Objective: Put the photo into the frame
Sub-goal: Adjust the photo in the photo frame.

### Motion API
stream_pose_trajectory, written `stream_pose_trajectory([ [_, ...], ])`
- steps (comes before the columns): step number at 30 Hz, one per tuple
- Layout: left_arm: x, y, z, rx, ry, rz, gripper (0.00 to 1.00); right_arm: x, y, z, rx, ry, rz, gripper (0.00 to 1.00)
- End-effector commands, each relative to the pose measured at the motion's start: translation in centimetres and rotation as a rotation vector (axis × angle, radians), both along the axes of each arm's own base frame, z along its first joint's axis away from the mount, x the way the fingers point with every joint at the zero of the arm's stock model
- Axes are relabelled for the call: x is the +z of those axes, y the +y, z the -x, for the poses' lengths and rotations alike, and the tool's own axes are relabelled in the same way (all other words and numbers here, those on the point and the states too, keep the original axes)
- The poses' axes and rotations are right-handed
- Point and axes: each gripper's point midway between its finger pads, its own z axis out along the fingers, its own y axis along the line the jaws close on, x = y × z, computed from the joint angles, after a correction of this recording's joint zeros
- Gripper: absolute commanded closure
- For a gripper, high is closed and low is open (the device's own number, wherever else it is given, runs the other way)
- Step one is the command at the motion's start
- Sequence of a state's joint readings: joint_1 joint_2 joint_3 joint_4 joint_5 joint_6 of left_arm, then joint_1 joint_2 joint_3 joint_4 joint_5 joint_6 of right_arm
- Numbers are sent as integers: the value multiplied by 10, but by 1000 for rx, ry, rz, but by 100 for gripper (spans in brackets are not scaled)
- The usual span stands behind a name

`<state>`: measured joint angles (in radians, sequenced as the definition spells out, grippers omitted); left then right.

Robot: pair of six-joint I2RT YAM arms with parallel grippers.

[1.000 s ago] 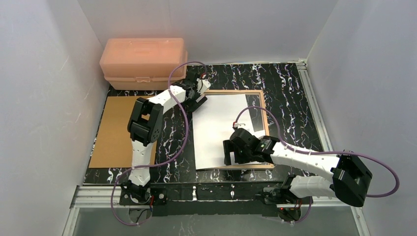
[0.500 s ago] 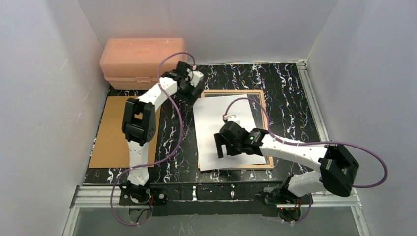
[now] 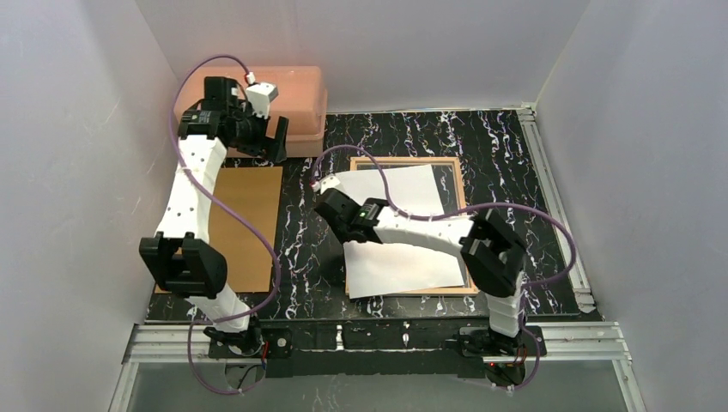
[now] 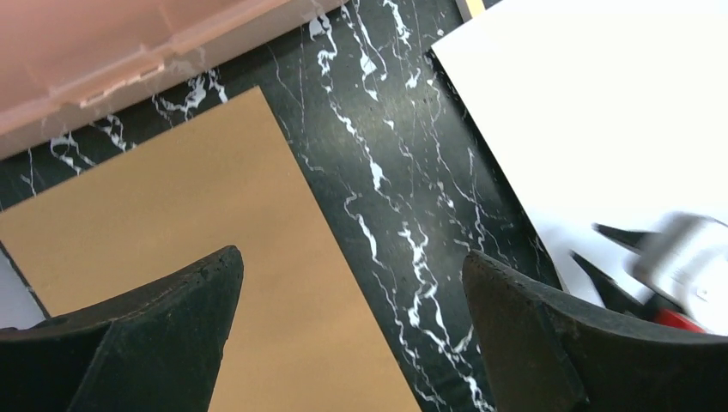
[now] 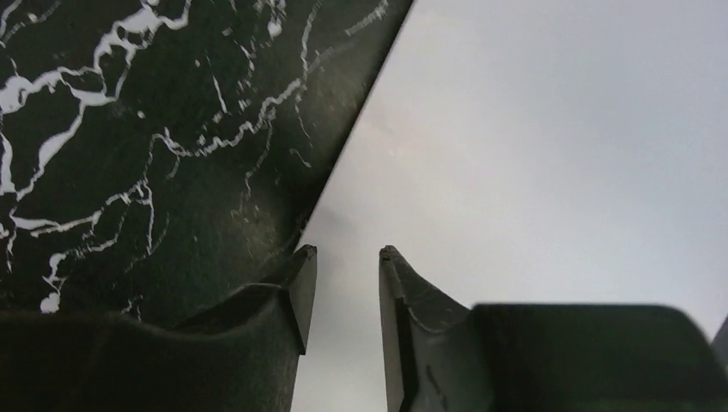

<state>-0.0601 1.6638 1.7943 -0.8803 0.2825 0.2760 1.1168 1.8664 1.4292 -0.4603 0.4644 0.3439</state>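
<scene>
I see the left arm (image 3: 193,184) standing tall, stretched up and away toward the far left corner. Its wrist is bent so the left gripper (image 4: 350,257) looks down with its fingers spread wide. The right arm (image 3: 421,230) lies low, folded sharply at the elbow and reaching leftward across the middle. The right gripper (image 5: 348,253) points down, fingers drawn close with a slim gap between them.

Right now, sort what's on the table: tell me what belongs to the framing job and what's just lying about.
For the job:
- photo, white back up, lying askew over the frame
- frame, flat on the table

Lying about:
- brown backing board, left of the frame
- pink plastic box, at the far left corner
</scene>
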Motion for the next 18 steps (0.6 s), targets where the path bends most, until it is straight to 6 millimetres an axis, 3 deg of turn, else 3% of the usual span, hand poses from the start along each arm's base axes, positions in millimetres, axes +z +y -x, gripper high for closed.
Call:
stream_pose_trajectory([
  [1, 6, 12, 45, 3, 88, 43, 2, 14, 51, -26, 110, -72, -29, 67],
  [5, 6, 34, 54, 57, 90, 36, 2, 8, 81, -45, 128, -75, 22, 69],
  [7, 7, 39, 57, 72, 93, 36, 2, -5, 84, -54, 115, -65, 80, 69],
  [11, 11, 47, 58, 93, 82, 33, 3, -26, 77, -68, 73, -62, 157, 73],
  [18, 15, 51, 58, 110, 72, 37, 3, -45, 61, -90, 43, -41, 189, 76],
])
